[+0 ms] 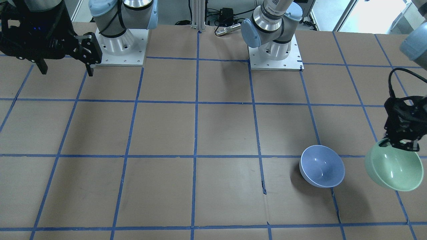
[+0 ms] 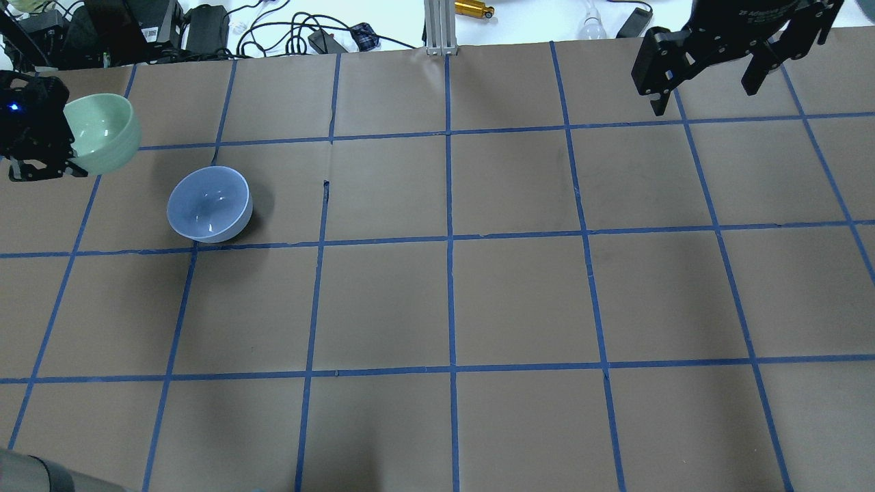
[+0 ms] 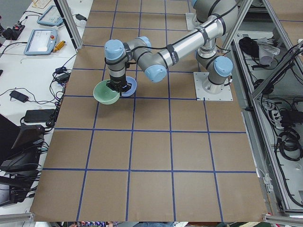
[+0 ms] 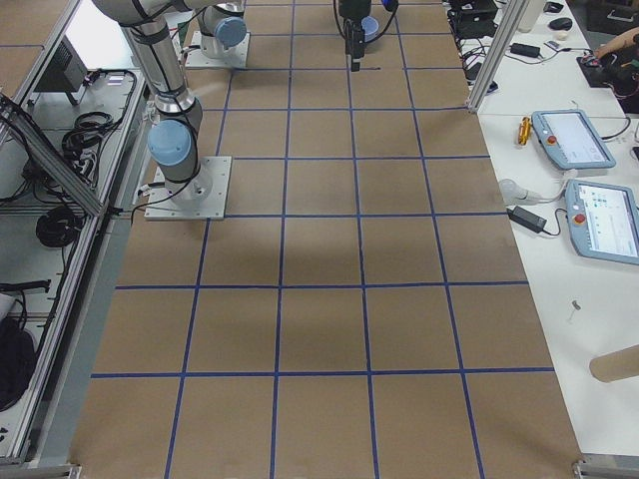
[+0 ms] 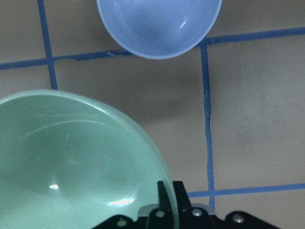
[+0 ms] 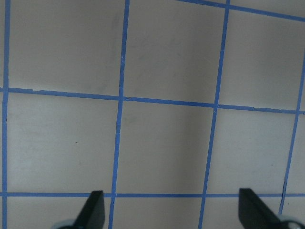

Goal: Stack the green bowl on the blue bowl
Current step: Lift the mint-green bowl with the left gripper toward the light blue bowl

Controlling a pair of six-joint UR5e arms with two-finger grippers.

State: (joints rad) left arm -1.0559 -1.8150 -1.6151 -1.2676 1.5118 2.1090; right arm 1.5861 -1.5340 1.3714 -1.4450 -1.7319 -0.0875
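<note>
Gripping the green bowl (image 1: pixel 395 170) by its rim, your left claw (image 1: pixel 400 144) holds it tilted above the table (image 1: pixel 227 133), near the blue bowl (image 1: pixel 322 165). Right claw (image 6: pixel 171 210) gapes wide, well apart.

Bright overhead light is casting soft shadows on the desk (image 1: pixel 227 133) and is glinting inside the blue bowl (image 1: pixel 322 166) and green bowl (image 1: pixel 395 168).

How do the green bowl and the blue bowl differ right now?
Colour: the green bowl is mint, the blue bowl periwinkle. Support: the green bowl hangs from the left gripper, pinched at its rim; the blue bowl sits on the table, untouched. Pose: the green bowl is tilted; the blue bowl stands upright. Both are round, glossy, empty and similar in size.
</note>
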